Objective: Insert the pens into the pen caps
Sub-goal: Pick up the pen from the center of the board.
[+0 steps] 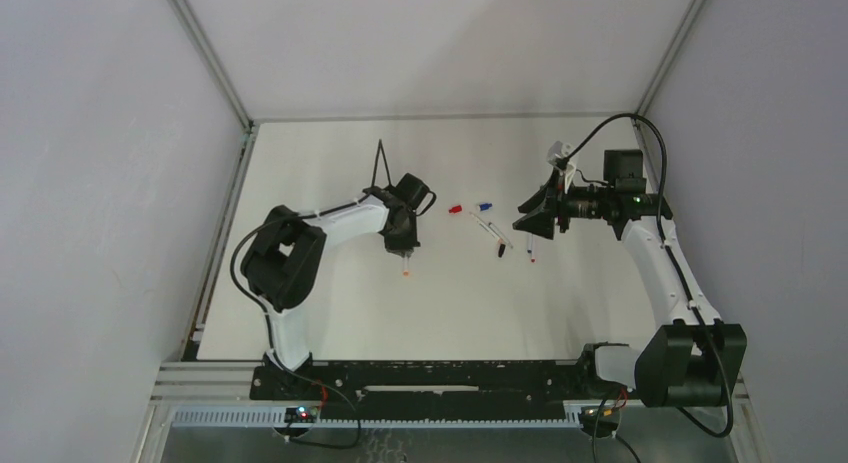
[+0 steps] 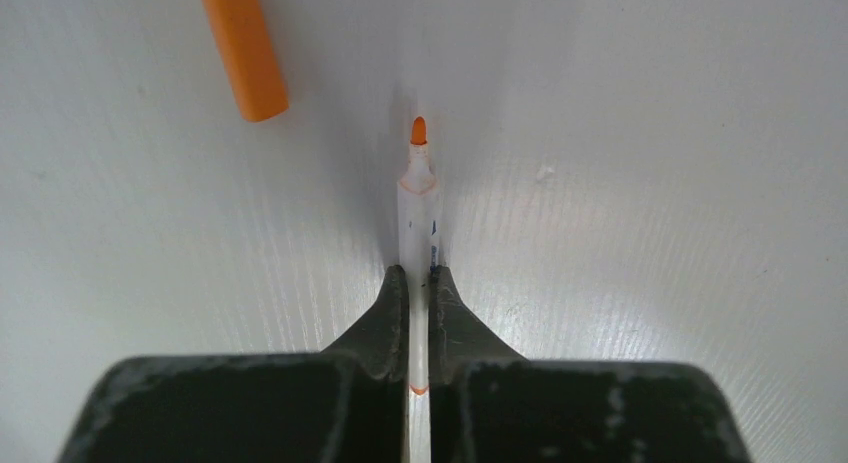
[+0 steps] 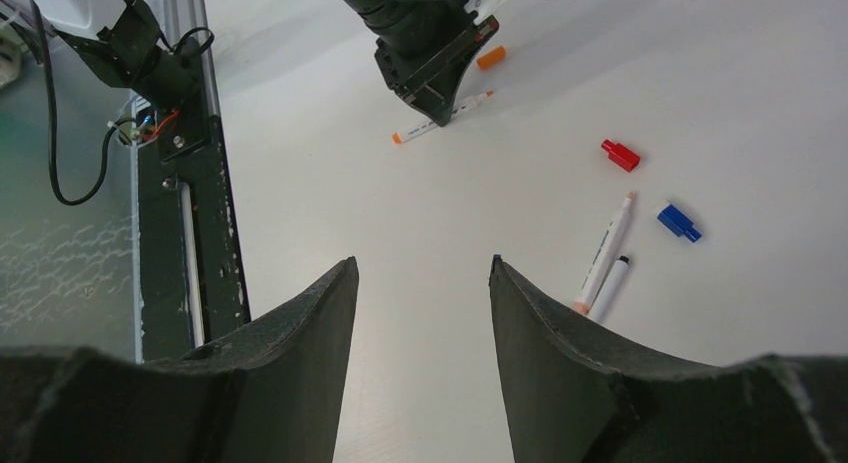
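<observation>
My left gripper (image 2: 419, 273) is shut on the white barrel of an orange-tipped pen (image 2: 418, 208), which points away from the wrist, low over the table. The orange cap (image 2: 245, 51) lies apart from it, up and to the left of the tip. From above, that gripper (image 1: 404, 247) stands left of centre with the pen (image 1: 406, 268) poking out below it. My right gripper (image 3: 423, 263) is open with nothing between its jaws. Ahead of it lie a red cap (image 3: 620, 154), a blue cap (image 3: 679, 222), a pink-tipped pen (image 3: 607, 245) and a black-tipped pen (image 3: 612, 283).
Seen from above, the red cap (image 1: 455, 210), blue cap (image 1: 484, 205) and loose pens (image 1: 492, 231) lie between the two arms. A black rail (image 3: 195, 233) runs along the table's near edge. Grey walls close in the table on three sides.
</observation>
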Controlling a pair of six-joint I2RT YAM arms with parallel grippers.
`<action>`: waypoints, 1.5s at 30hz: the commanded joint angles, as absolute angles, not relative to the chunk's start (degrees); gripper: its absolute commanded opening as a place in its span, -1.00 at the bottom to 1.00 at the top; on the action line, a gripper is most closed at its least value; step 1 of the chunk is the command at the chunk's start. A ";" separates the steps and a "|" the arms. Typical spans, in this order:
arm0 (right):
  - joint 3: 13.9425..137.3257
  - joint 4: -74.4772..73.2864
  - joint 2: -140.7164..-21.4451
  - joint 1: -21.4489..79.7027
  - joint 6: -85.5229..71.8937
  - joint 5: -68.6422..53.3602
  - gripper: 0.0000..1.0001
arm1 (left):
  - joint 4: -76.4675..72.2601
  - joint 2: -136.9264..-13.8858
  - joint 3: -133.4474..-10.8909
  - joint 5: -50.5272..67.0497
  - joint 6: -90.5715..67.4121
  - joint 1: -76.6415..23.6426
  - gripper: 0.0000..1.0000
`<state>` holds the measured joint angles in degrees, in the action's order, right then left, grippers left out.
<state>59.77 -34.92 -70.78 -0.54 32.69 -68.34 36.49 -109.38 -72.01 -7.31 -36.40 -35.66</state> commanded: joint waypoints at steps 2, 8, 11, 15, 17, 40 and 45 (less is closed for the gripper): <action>60.51 -34.87 -68.70 -0.18 33.56 -71.01 0.19 | 40.12 -112.30 -66.61 -14.45 -34.35 -35.13 -1.00; 59.67 -35.98 -66.94 -0.17 36.59 -74.09 0.17 | 37.53 -102.54 -63.80 -17.77 -35.62 -36.18 -1.00; 56.53 -32.04 -64.72 2.41 36.10 -74.02 0.17 | 34.74 -97.15 -62.34 -17.89 -36.39 -36.67 -1.00; 53.58 -27.07 -63.82 7.29 33.23 -71.22 0.18 | 30.08 -89.38 -60.27 -16.43 -36.82 -37.27 -1.00; 52.68 -24.51 -64.54 10.32 30.70 -69.71 0.18 | 26.12 -85.17 -58.33 -14.34 -37.23 -37.45 -1.00; 45.00 14.65 -72.30 27.41 -21.27 -55.69 0.49 | -24.06 -64.58 -40.17 -2.16 -52.20 -43.02 -1.00; 44.98 15.75 -71.82 26.64 -22.65 -54.24 0.45 | -26.55 -66.54 -41.04 -1.47 -53.11 -45.14 -1.00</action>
